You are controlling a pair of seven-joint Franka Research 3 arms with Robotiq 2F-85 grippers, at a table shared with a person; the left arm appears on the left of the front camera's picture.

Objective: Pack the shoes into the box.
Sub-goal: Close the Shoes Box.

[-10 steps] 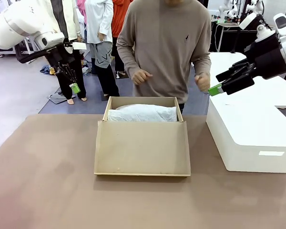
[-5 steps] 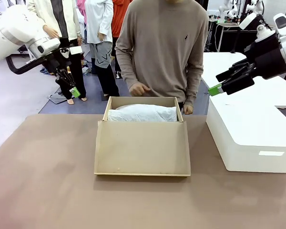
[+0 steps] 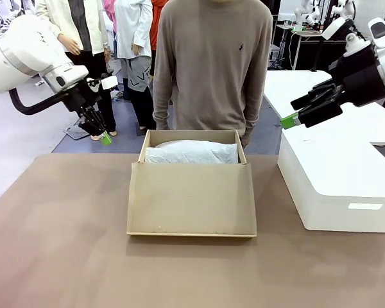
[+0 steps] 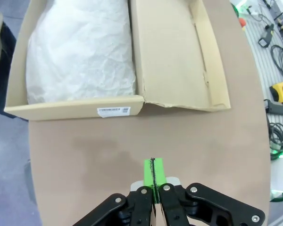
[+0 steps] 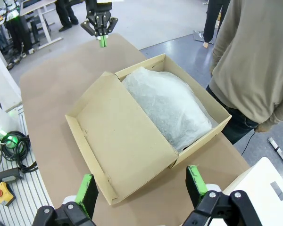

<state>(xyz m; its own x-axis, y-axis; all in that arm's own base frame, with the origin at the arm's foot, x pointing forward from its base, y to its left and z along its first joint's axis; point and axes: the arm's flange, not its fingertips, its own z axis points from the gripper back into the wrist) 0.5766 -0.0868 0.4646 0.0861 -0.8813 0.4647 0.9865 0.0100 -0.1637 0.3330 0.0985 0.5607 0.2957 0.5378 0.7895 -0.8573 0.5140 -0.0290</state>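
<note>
Viewing the tabletop [image 3: 58,250] from the remote station, I record the box [image 3: 143,151] standing open at its middle, its attached lid [image 3: 191,200] folded out flat toward the robot's side. White tissue paper [image 3: 192,153] mounds up inside the box; what lies under it I cannot tell. The left hand [image 3: 106,136] hangs in the air near the far left edge of the tabletop, well apart from the box, its green pads [image 4: 148,172] pressed together on nothing. The right hand [image 3: 289,120] is raised above a white block [image 3: 337,186] that sits to the right of the box, its fingers spread wide and empty. A person [image 3: 212,64] in a grey-brown sweater stands at the far side, just behind the box.
</note>
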